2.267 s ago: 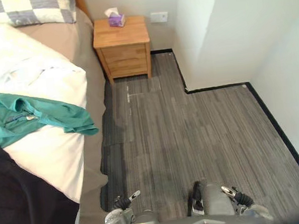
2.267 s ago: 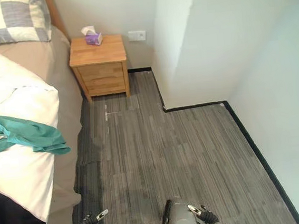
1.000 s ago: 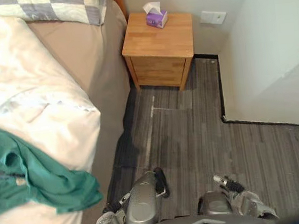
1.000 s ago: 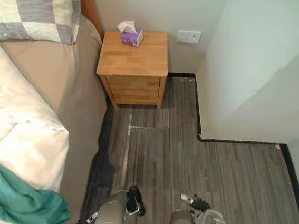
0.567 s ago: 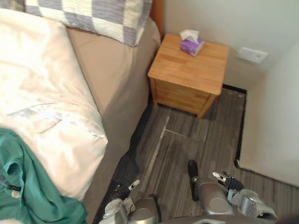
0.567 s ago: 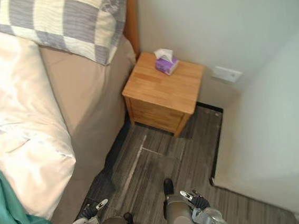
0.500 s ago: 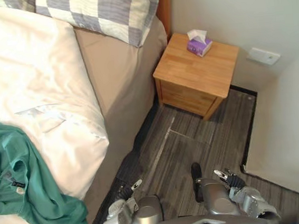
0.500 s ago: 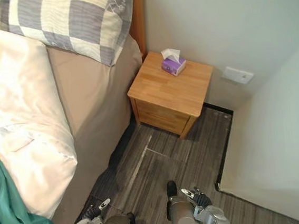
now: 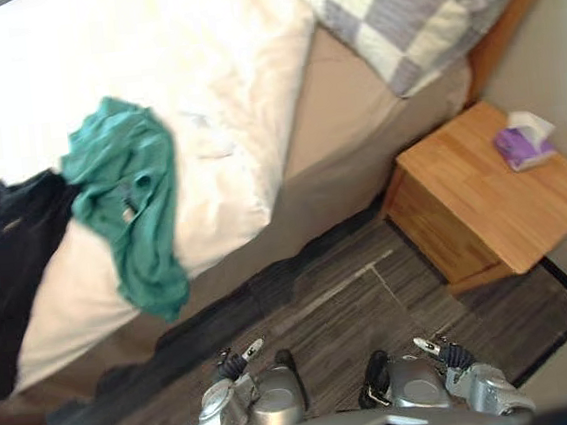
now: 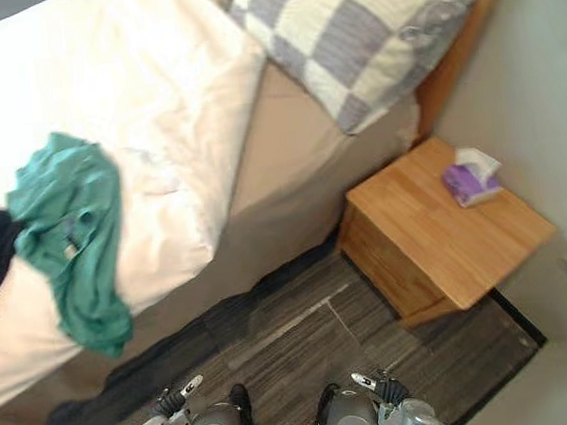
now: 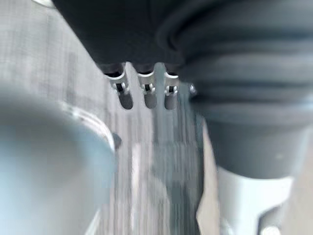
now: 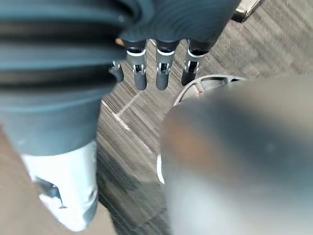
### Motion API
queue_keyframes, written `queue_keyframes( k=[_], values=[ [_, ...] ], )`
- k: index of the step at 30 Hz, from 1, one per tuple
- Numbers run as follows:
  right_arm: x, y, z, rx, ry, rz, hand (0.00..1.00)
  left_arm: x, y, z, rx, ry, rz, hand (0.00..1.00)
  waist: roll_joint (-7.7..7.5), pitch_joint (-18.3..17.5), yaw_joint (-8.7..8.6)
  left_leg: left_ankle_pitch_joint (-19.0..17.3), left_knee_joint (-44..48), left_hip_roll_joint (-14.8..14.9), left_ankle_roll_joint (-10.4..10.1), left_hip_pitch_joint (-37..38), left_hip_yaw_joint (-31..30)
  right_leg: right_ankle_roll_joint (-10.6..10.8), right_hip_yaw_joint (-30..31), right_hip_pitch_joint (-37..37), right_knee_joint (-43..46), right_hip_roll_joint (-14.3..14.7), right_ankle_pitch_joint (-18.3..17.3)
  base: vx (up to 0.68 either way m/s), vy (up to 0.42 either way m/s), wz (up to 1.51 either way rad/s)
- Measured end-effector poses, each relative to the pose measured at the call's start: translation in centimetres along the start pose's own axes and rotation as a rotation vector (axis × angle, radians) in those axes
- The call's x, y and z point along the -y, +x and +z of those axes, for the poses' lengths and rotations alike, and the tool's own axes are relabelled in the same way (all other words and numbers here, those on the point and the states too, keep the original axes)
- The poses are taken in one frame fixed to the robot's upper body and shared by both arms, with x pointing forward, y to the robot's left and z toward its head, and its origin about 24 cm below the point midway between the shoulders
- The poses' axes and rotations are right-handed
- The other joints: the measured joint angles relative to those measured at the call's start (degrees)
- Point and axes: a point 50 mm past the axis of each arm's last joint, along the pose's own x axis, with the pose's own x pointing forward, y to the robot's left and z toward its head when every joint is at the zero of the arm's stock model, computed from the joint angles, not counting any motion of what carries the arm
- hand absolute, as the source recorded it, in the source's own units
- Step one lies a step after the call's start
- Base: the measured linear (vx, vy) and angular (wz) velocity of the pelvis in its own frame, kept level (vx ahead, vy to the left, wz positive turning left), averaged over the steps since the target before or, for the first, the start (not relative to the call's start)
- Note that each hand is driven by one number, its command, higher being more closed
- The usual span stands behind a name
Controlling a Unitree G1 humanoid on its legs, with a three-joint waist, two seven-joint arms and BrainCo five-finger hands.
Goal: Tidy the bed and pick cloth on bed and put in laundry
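— Item one, the cloth?

— Crumpled teal-green cloth shirt (image 9: pixel 127 202), centre-left of frame, on the white duvet (image 9: pixel 148 55). Its long axis runs top to bottom, and the lower end hangs over the bed's near edge. A crumpled black garment (image 9: pixel 8 269) lies just beside it, far left.

— Your hands?

— My left hand (image 11: pixel 148 93) and my right hand (image 12: pixel 163 73): fingers relaxed, nothing held, low over the grey striped floor (image 9: pixel 342 297). Both are well apart from the shirt. I judge the left nearer.

— Room?

— Grey-and-cream checked pillow (image 9: pixel 405 10), upper right. Light wooden nightstand (image 9: pixel 494 202), right, carrying a purple tissue box (image 9: pixel 523 141).
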Motion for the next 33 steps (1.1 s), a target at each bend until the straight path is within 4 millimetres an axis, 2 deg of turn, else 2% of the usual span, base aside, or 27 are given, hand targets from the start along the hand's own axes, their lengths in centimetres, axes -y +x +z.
queue_keyframes(
  k=[3, 5, 7, 9, 11, 12, 13, 14, 16, 17, 18, 19, 20, 21, 22, 23, 24, 27, 30, 32, 33],
  values=[
    [-0.1, 0.0, 0.0, -0.003, -0.013, 0.008, 0.00, 0.1, 0.0, 0.0, 0.001, 0.013, -0.003, 0.00, 0.16, 0.0, -0.12, 0.4, -2.0, 0.2, 0.1, 1.0, -1.0, 0.0, -0.8, 2.0, -2.5, 1.0, 0.9, -0.13, 0.027, 0.32],
    [-0.4, 0.1, 0.2, 0.008, -0.008, 0.021, 0.00, 0.3, 0.0, -0.1, 0.007, 0.091, -0.010, 0.00, 0.65, -0.7, -0.72, 0.5, -2.4, 0.3, 0.2, 0.9, -0.3, 1.7, -1.5, 3.2, -4.7, 1.5, 0.4, -0.12, 0.024, 0.35],
    [-0.7, 0.2, 0.1, 0.008, -0.006, 0.031, 0.00, 0.5, 0.0, -0.2, 0.011, 0.142, -0.017, 0.00, 0.78, -1.3, -0.82, 0.6, -3.3, 0.3, 0.4, 0.8, 1.2, 1.7, -1.5, 3.1, -5.5, 1.5, 0.3, -0.07, 0.045, 0.20],
    [-1.3, 0.2, 0.0, 0.010, 0.002, 0.035, 0.00, 0.8, 0.0, 0.0, 0.016, 0.151, -0.013, 0.00, 0.54, -1.4, -0.58, 0.9, -2.3, 0.4, 0.9, 0.5, 2.3, 1.6, -1.4, 3.1, -5.1, 1.1, 0.2, -0.04, 0.050, 0.08],
    [-1.6, 0.3, 0.2, 0.027, 0.007, 0.031, 0.00, 0.7, 0.1, 0.0, 0.013, 0.163, -0.006, 0.00, -0.37, -1.6, -0.54, 0.5, -0.2, -0.2, 1.8, -0.4, 2.6, 2.5, -1.3, 2.3, -2.3, -0.4, -1.2, -0.01, 0.087, 0.08],
    [-2.0, 0.4, 0.3, 0.039, 0.018, 0.036, 0.00, 0.5, 0.3, 0.4, 0.014, 0.192, -0.001, 0.00, -1.41, -1.6, -0.60, -0.3, 1.9, -1.5, 3.2, -0.9, 2.8, 3.7, -0.2, 1.2, 1.3, -2.6, -3.1, 0.03, 0.109, 0.14],
    [-1.8, 0.4, 0.4, 0.046, 0.016, 0.033, 0.00, 0.3, 0.4, 0.7, 0.015, 0.202, 0.005, 0.00, -2.52, -1.2, -0.69, -1.3, 4.0, -2.7, 4.3, -1.1, 2.5, 6.2, 2.2, 0.6, 4.5, -4.0, -5.1, 0.04, 0.127, 0.15],
    [-1.8, 0.4, 0.4, 0.048, 0.016, 0.032, 0.00, 0.3, 0.4, 0.7, 0.016, 0.207, 0.006, 0.00, -2.68, -1.2, -0.67, -1.7, 4.4, -3.2, 4.5, -1.0, 2.3, 7.5, 3.1, 0.6, 5.2, -4.3, -5.4, 0.07, 0.085, 0.39],
    [-1.6, 0.2, 0.7, 0.085, 0.038, 0.027, 0.00, 0.2, 0.5, 0.8, 0.010, 0.270, 0.002, 0.00, -3.37, -1.0, -1.86, -2.4, 2.6, -5.5, 5.6, 1.1, -1.6, 12.4, 10.8, -0.7, 13.1, -5.2, -0.3, 0.13, 0.097, 0.67],
    [-1.6, 0.3, 0.9, 0.092, 0.042, 0.028, 0.00, 0.2, 0.5, 0.8, 0.008, 0.273, 0.003, 0.00, -2.88, -0.9, -2.36, -2.3, 2.4, -5.4, 5.8, 1.3, -2.5, 12.0, 12.3, -2.1, 15.0, -5.0, 0.8, 0.14, 0.113, 0.71],
    [-2.1, 0.4, 1.4, 0.101, 0.042, 0.043, 0.00, 0.2, 0.6, 0.8, -0.006, 0.277, 0.005, 0.00, -2.33, -0.7, -2.58, -2.2, 1.7, -4.7, 5.9, 1.9, -4.0, 9.1, 15.6, -2.6, 12.9, -2.3, -0.7, 0.12, 0.084, 0.56],
    [-2.6, 0.5, 1.1, 0.093, 0.046, 0.056, 0.00, 0.4, 0.8, 1.3, 0.005, 0.284, 0.004, 0.00, -2.61, -0.8, -2.19, -2.2, 1.2, -4.0, 6.0, 1.8, -5.1, 8.2, 18.0, -2.5, 6.9, 0.9, -1.5, 0.12, 0.049, 0.53],
    [-2.9, 0.6, 1.1, 0.093, 0.053, 0.063, 0.00, 0.3, 0.8, 1.4, 0.006, 0.292, 0.005, 0.00, -2.61, -0.8, -2.13, -2.1, 1.0, -3.7, 6.0, 1.7, -5.7, 7.9, 19.3, -2.4, 3.7, 2.2, -1.4, 0.14, -0.033, 0.57],
    [-3.5, 0.6, 0.7, 0.084, 0.071, 0.076, 0.00, 0.3, 0.8, 1.5, 0.008, 0.304, 0.005, 0.00, -2.69, -0.7, -2.26, -2.1, 0.5, -3.8, 5.9, 1.5, -7.2, 6.4, 21.2, -1.5, -3.3, 4.3, 0.1, 0.12, -0.066, 0.58],
    [-3.8, 0.6, 0.4, 0.076, 0.082, 0.081, 0.00, 0.4, 0.8, 1.6, 0.011, 0.305, 0.003, 0.00, -3.50, -0.6, -2.42, -2.2, -0.1, -4.5, 5.8, 1.8, -7.5, 6.0, 22.8, -1.3, -7.4, 4.7, 1.5, 0.18, -0.120, 0.63],
    [-4.0, 0.6, 0.1, 0.069, 0.093, 0.082, 0.00, 0.5, 0.9, 1.9, 0.021, 0.321, -0.001, 0.00, -5.45, -0.4, -2.57, -2.4, -0.4, -6.1, 5.5, 2.0, -7.8, 5.4, 24.9, -0.7, -10.0, 3.9, 4.5, 0.17, -0.120, 0.40],
    [-4.0, 0.6, 0.1, 0.073, 0.107, 0.081, 0.00, 0.4, 0.9, 2.0, 0.022, 0.322, 0.001, 0.00, -5.44, -0.1, -2.87, -2.4, -0.9, -6.6, 5.4, 2.6, -7.7, 4.7, 25.2, -0.5, -9.7, 3.8, 5.5, 0.18, -0.114, 0.23],
    [-4.1, 0.7, 0.5, 0.086, 0.151, 0.076, 0.00, 0.5, 0.8, 1.3, 0.005, 0.339, -0.003, 0.00, -4.46, 0.3, -3.30, -2.0, -2.0, -5.6, 3.9, 4.5, -4.6, 5.1, 24.9, -0.6, -8.4, 3.8, 4.9, 0.20, -0.042, -0.09],
    [-4.4, 0.7, 0.2, 0.082, 0.172, 0.085, 0.00, 0.3, 0.9, 1.2, -0.004, 0.354, 0.005, 0.00, -4.58, 0.4, -3.94, -2.9, -3.3, -4.9, 3.3, 6.4, -3.2, 6.4, 23.8, 1.6, -8.2, 4.0, 5.0, 0.21, 0.027, 0.05],
    [-4.5, 0.7, 0.1, 0.080, 0.174, 0.091, 0.00, 0.3, 0.9, 1.2, -0.003, 0.356, 0.007, 0.00, -4.74, 0.3, -3.50, -2.8, -5.7, -4.5, 3.2, 9.0, -2.0, 7.4, 23.4, 2.6, -8.1, 4.3, 5.6, 0.14, 0.078, -0.06],
    [-4.4, 0.6, -0.1, 0.076, 0.174, 0.096, 0.00, 0.3, 0.9, 1.2, -0.002, 0.357, 0.010, 0.00, -4.81, 0.2, -2.66, -2.4, -7.7, -4.6, 3.2, 10.8, -1.0, 7.5, 23.4, 3.0, -7.7, 4.3, 5.7, 0.13, 0.103, -0.17]
  ],
)
